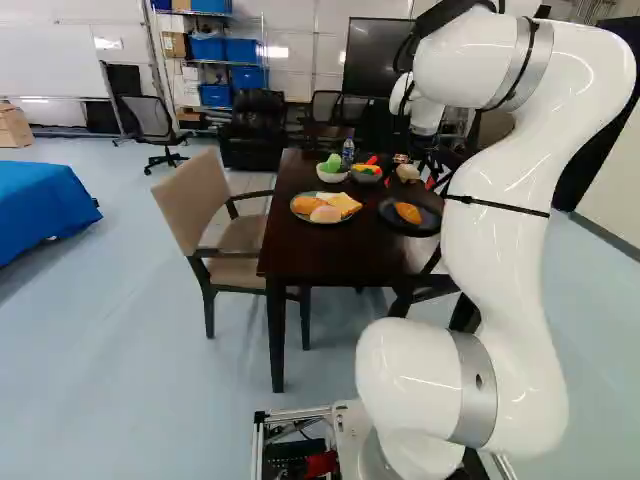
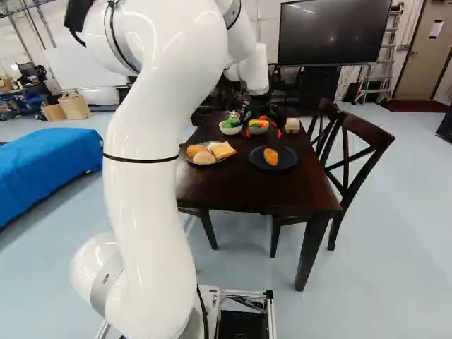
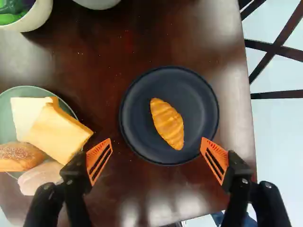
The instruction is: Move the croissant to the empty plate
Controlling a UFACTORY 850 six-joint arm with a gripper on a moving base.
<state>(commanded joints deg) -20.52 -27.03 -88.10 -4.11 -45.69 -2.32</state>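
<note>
On the table (image 2: 244, 194), near its right edge, dark plate (image 3: 135, 144) carries just 1 item: croissant (image 3: 167, 124), roughly mid-plate. Gripper (image 2: 263, 132) is spread wide above the table, 2 orange pads (image 3: 99, 161) well apart, nothing between them; croissant lies ahead of the fingers. Green plate (image 3: 71, 111) sits by the left edge, loaded with bread slices (image 3: 57, 132) and rolls (image 3: 21, 157). 2 bowls (image 1: 331, 177) stand toward the far edge, holding colored food.

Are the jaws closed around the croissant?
No, the jaws stand wide apart, and the croissant lies on the dark plate with neither orange pad touching it.
</note>
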